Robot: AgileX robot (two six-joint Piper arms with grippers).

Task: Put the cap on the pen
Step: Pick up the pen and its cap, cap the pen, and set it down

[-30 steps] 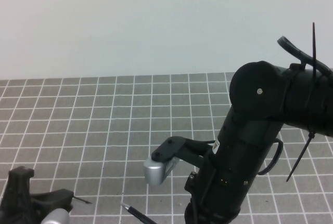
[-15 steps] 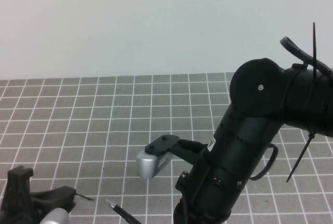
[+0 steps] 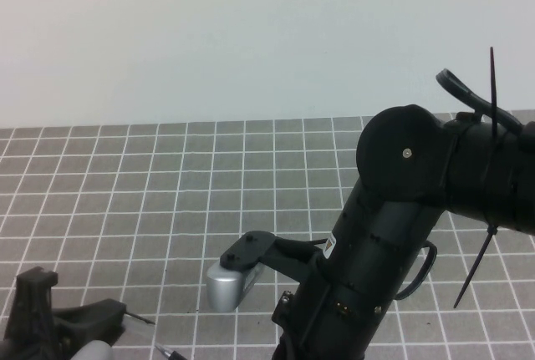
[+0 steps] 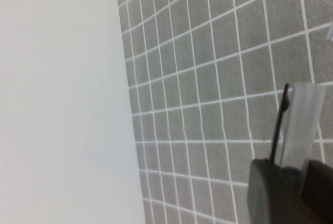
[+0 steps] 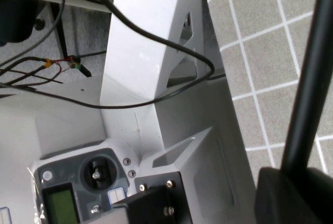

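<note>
My left gripper point(image 4: 296, 174) is shut on a translucent pen cap point(image 4: 303, 122) whose dark clip point(image 4: 281, 117) runs along one side. In the high view this gripper point(image 3: 79, 320) sits at the near left corner, with the clip point(image 3: 139, 318) poking out to the right. My right gripper point(image 5: 299, 177) is shut on the black pen barrel point(image 5: 313, 68). In the high view its fingers are hidden under the big black right arm point(image 3: 393, 235). Only the pen's tip point(image 3: 165, 350) shows at the bottom edge, just right of and below the cap.
A grey mat with a white grid point(image 3: 167, 185) covers the table up to a plain pale wall. The right wrist's silver camera housing point(image 3: 226, 286) juts left from the arm. In the right wrist view, a white frame point(image 5: 156, 52), loose cables and a handheld controller point(image 5: 88, 177) lie beyond the mat.
The right arm has swung left and toward the near edge. The pen tip has moved left and lower in the picture, closer to the cap. The left gripper has hardly moved.
</note>
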